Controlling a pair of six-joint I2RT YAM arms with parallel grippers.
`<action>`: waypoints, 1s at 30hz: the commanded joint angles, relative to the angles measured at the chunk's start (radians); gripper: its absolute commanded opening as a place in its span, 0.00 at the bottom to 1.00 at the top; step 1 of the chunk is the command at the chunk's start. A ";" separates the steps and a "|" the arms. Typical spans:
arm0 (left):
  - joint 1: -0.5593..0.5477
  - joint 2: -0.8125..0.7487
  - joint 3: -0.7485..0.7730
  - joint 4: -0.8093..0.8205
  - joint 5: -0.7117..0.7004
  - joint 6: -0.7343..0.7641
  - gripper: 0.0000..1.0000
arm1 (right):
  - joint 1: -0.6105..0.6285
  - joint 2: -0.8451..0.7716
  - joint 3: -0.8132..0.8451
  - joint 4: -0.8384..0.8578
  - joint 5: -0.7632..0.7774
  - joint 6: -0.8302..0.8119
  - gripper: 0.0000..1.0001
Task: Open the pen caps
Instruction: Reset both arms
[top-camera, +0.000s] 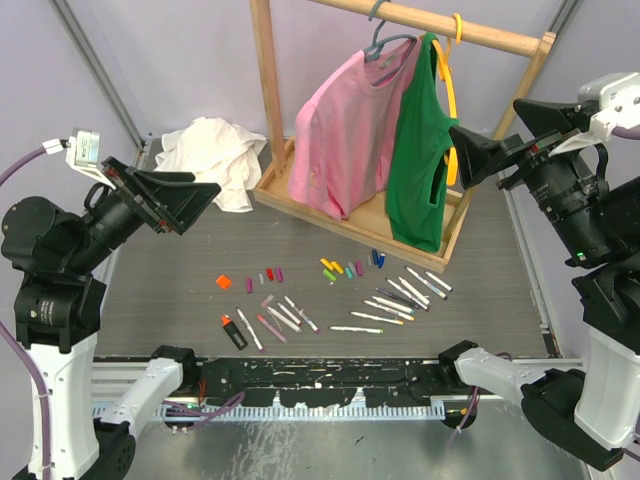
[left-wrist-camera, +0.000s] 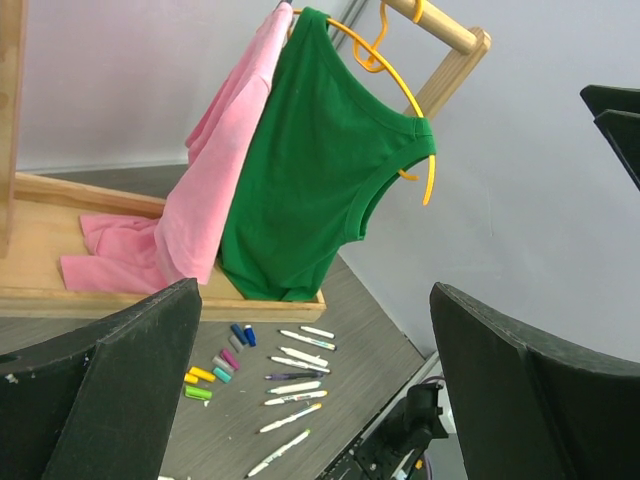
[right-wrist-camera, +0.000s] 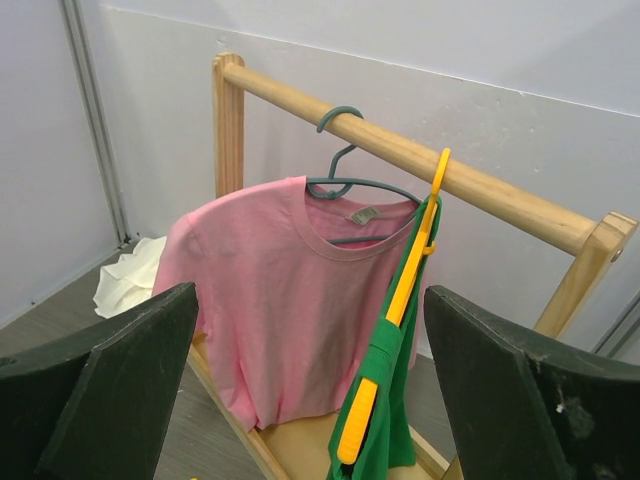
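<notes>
Several slim white and grey pens (top-camera: 400, 295) lie in a fan at the table's middle right, and more pens (top-camera: 278, 318) lie left of them beside a stubby black and orange marker (top-camera: 233, 331). Loose pen caps are scattered behind them: an orange one (top-camera: 223, 282), a reddish group (top-camera: 270, 273), yellow and green ones (top-camera: 333, 268), blue ones (top-camera: 377, 258). The left wrist view shows the right pens (left-wrist-camera: 295, 385) and caps (left-wrist-camera: 220, 365) far below. My left gripper (top-camera: 205, 205) (left-wrist-camera: 312, 290) hangs open and empty high at the left. My right gripper (top-camera: 458, 158) (right-wrist-camera: 310, 292) is open and empty high at the right, facing the clothes rack.
A wooden clothes rack (top-camera: 268, 90) stands at the back with a pink shirt (top-camera: 345, 130) and a green top (top-camera: 420, 150) on hangers. A crumpled white cloth (top-camera: 210, 155) lies at the back left. A metal rail (top-camera: 330, 385) runs along the near edge.
</notes>
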 joint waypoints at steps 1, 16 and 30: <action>0.002 -0.014 0.013 0.071 0.027 0.021 0.98 | -0.006 0.005 0.000 0.044 0.016 0.012 1.00; 0.003 -0.011 0.014 0.079 0.033 0.016 0.98 | -0.007 -0.014 0.003 0.039 0.008 0.019 1.00; 0.002 -0.009 0.004 0.086 0.032 0.017 0.98 | -0.007 -0.021 -0.007 0.043 0.025 0.010 1.00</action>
